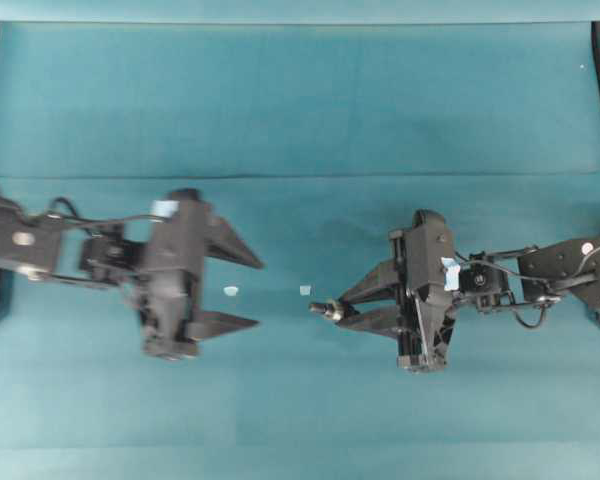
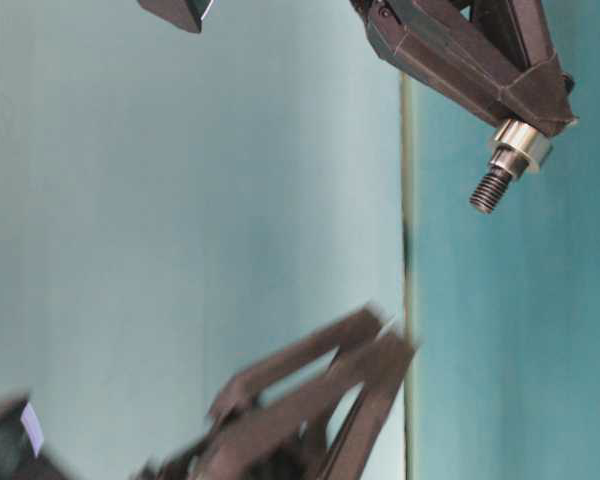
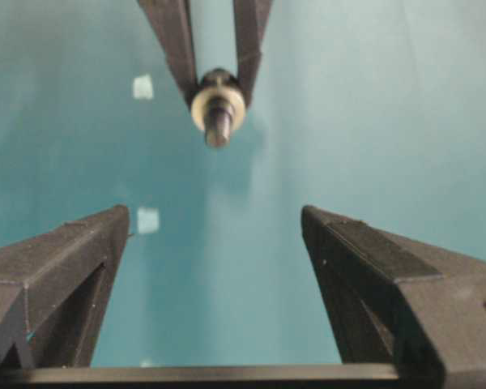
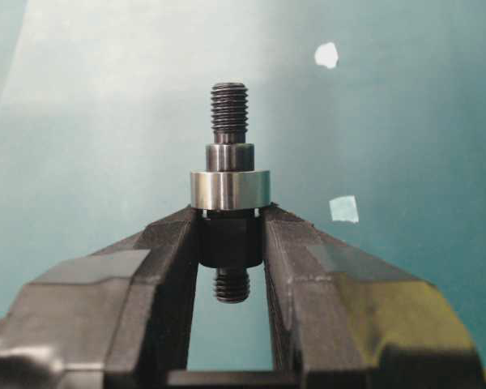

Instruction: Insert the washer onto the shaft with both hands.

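I see the right end effector [image 1: 332, 311] clamping the short dark grey threaded metal shaft [image 4: 229, 121], silvery metal washer ring [image 4: 230, 190] seated, facing the wide-open, empty left end effector [image 1: 258, 294]; two pale tape scraps [image 1: 231, 291] lie between on the teal worktop [image 1: 300, 110].

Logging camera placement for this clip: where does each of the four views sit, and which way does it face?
Overhead: looks straight down on the teal cloth; both black grippers, left gripper, right gripper.
Table-level: low, image turned sideways; both grippers' jaws.
Left wrist: looks past open jaws at the short dark grey threaded shaft wearing the silvery metal washer.
Right wrist: looks along shut jaws.
Both wrist views share shaft, washer and pale tape scraps.
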Controlling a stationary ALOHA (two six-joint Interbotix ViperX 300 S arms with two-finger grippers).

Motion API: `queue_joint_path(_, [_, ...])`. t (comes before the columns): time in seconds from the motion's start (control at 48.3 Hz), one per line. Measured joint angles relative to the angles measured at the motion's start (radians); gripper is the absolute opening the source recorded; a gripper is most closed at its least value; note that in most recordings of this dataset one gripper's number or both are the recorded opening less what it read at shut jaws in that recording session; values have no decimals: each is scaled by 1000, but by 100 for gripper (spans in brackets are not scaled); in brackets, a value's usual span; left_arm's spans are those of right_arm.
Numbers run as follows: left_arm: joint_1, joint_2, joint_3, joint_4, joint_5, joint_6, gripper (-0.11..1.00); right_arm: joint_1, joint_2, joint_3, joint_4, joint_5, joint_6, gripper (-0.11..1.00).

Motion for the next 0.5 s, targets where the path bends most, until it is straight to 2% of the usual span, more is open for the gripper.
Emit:
queue_joint_path(0.145, [0,-55,52,2,2,0,92,0,0,0,0,0,0,-1])
queue_joint_path(0.497, [0,-124,86,2,2,0,92,2,0,0,0,2,0,-1])
